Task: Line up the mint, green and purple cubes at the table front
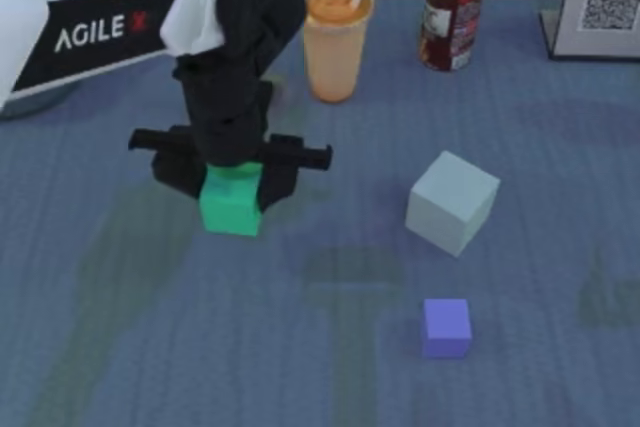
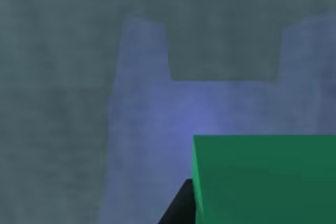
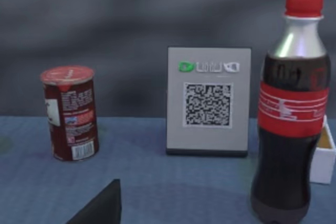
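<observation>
While my left arm reaches in over the table (image 1: 120, 347) from the top view's left, its pincer (image 1: 232, 182) points down with its fingers clamped on the green cube (image 1: 231, 201); the left wrist view shows that cube (image 2: 262, 179) close up, with blue-grey cloth beyond it. I cannot tell whether the cube touches the table or hangs just above it.

My right arm is out of the top view. Its wrist view shows only one dark finger (image 3: 102, 208) at the edge, so I cannot tell how that pincer stands. Ahead of it are a cola bottle (image 3: 291, 114), a QR card (image 3: 208, 108) and a red can (image 3: 70, 113).

To the right of the left pincer, well apart, sits the mint cube (image 1: 452, 202), tilted against the table's edges. Behind the pincer, near it, stands an orange cup (image 1: 336, 39) with a straw, and the can (image 1: 453, 14) is farther right of that. The purple cube (image 1: 446, 327) lies in front of the mint one, near but apart, well to the pincer's right and nearer the front.
</observation>
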Robot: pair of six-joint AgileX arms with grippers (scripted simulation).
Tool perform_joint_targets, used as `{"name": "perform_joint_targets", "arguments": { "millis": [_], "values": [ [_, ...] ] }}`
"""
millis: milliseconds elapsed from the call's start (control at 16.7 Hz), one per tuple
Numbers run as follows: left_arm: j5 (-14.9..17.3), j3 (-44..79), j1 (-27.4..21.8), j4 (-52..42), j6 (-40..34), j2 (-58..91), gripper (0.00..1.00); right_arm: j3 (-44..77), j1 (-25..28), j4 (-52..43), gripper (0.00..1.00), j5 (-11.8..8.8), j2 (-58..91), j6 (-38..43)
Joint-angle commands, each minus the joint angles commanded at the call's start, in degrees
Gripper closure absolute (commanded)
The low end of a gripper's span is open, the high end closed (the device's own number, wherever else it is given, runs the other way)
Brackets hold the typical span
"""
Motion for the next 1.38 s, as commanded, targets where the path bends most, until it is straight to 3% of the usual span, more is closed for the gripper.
{"name": "perform_joint_targets", "arguments": {
  "millis": [300,480,960,1380],
  "values": [
    [-0.31,2.24,-13.25,-2.56,-21.09,0.4,1.0,0.0,0.0,0.0,0.0,0.0,0.0,0.0],
    [-0.53,3.01,-18.71,-3.14,-28.08,-0.18,1.0,0.0,0.0,0.0,0.0,0.0,0.0,0.0],
    [-0.59,2.24,-19.85,-2.14,-29.52,-0.08,1.0,0.0,0.0,0.0,0.0,0.0,0.0,0.0],
    [-0.58,-6.04,-20.06,10.52,-29.61,3.92,1.0,0.0,0.0,0.0,0.0,0.0,0.0,0.0]
  ]
}}
